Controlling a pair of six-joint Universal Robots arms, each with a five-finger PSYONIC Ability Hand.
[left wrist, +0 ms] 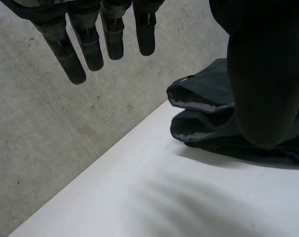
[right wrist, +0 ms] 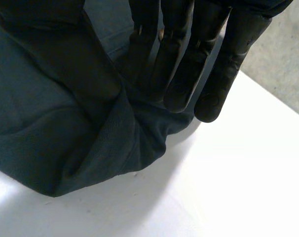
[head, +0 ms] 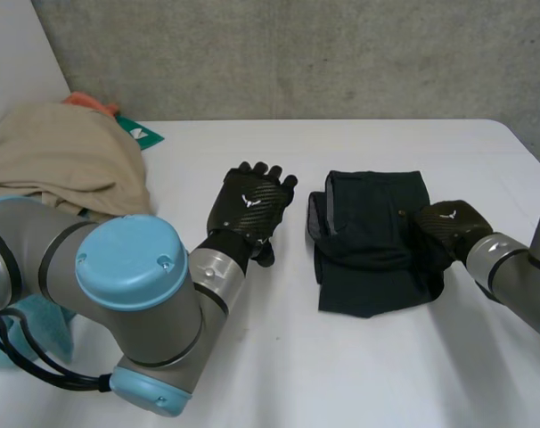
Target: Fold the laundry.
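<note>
A dark, folded garment [head: 368, 223] lies on the white table [head: 279, 357], right of centre. My right hand [head: 448, 227] rests on its right edge; in the right wrist view a fold of the dark cloth [right wrist: 51, 143] rises between the thumb and the straight fingers [right wrist: 213, 74], which pinch it. My left hand [head: 250, 209] hovers over bare table just left of the garment, apart from it. Its fingers [left wrist: 85, 44] are straight and spread and hold nothing. Beyond its thumb [left wrist: 263, 74], the garment's layered edge [left wrist: 199, 116] shows a pale lining.
A heap of beige cloth [head: 65, 160] lies at the table's far left, with an orange piece [head: 92, 102] and a green item [head: 145, 134] behind it. Teal cloth [head: 38, 325] lies under my left arm. A grey wall [head: 297, 53] backs the table.
</note>
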